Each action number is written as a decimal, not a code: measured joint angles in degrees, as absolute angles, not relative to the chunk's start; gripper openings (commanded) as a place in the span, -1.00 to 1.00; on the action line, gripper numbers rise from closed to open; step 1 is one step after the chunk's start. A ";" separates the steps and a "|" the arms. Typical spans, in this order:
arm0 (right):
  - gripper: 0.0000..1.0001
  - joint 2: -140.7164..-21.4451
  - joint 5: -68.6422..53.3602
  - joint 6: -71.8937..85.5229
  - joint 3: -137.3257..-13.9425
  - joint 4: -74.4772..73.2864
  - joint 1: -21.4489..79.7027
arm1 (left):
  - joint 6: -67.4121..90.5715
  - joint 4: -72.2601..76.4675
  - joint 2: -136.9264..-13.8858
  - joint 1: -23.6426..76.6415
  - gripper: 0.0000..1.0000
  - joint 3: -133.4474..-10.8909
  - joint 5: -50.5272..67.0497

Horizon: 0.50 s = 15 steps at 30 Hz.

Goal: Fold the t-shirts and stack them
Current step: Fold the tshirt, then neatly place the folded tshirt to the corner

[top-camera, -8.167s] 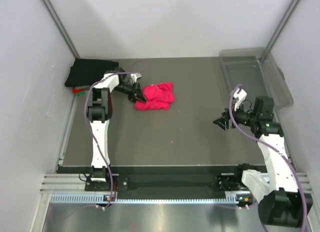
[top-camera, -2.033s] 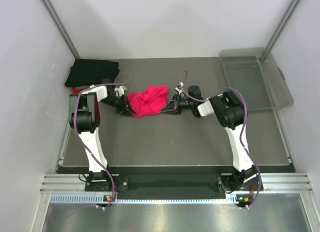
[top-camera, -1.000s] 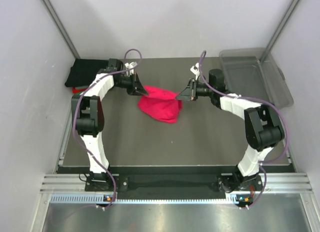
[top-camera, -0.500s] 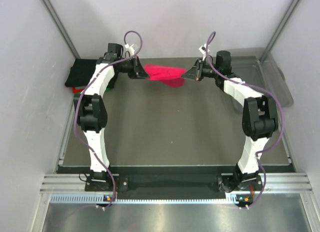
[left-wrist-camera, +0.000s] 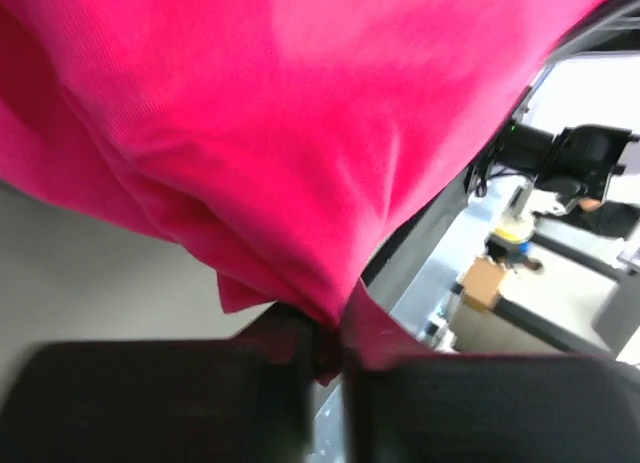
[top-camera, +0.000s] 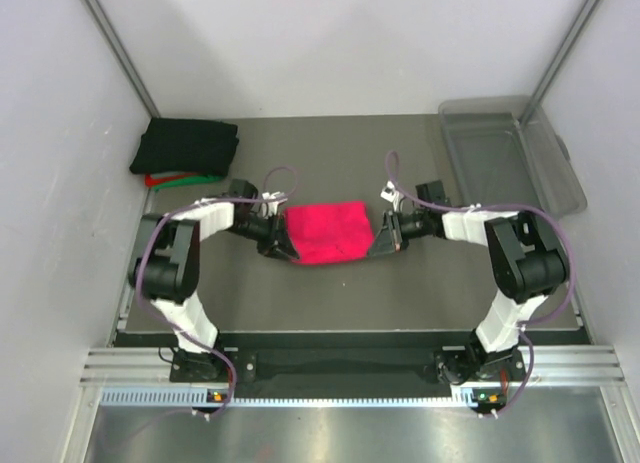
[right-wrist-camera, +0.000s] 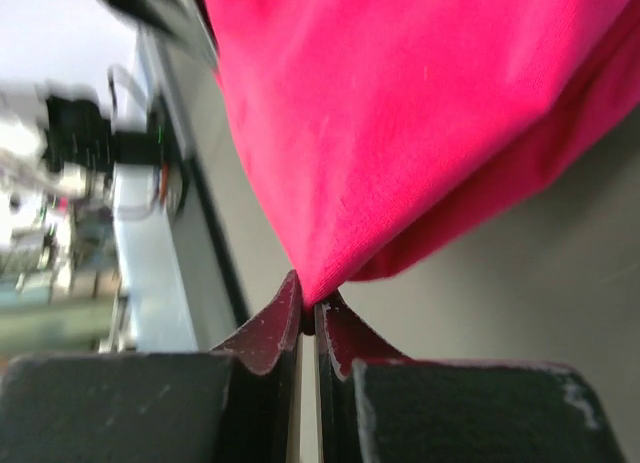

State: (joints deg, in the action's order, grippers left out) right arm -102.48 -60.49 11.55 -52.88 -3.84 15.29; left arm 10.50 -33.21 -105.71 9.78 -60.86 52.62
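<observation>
The bright pinkish-red t-shirt is held stretched by its near edge as a rough rectangle in the middle of the table. My left gripper sits low at its left near corner. In the left wrist view the red cloth fills most of the upper half of the frame and the gripper is shut on the shirt's pinched corner. My right gripper is at the right near corner. In the right wrist view it is shut on a pinched point of the shirt. A folded black t-shirt lies at the far left on red and green ones.
A clear plastic bin stands at the far right corner of the table. White walls close in the left, right and back. Both arms reach low across the table's middle, their cables looping above them.
Both grippers carried the stretched shirt from the far side back towards the near side and still hold its near edge off the table. The left jaws are still shut; the right stays shut.
</observation>
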 measured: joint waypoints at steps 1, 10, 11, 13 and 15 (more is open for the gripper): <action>-0.98 -101.10 -60.69 10.46 -50.48 -4.73 16.16 | 10.41 -33.01 -102.61 9.76 -0.22 -58.08 52.18; 0.24 -87.13 -60.95 6.33 -41.36 -6.83 17.72 | 14.48 -23.88 -75.48 8.71 0.98 -43.16 44.99; 0.24 -86.32 -61.45 5.69 -41.74 -7.62 17.72 | 14.87 -23.66 -75.16 8.45 0.98 -43.13 44.18; 0.19 -85.82 -62.33 4.29 -43.42 -10.33 17.74 | 15.25 -23.29 -75.18 7.55 0.97 -43.16 42.94; 0.16 -86.35 -63.18 2.55 -46.72 -13.19 17.74 | 15.70 -23.14 -75.59 6.74 0.97 -43.16 41.93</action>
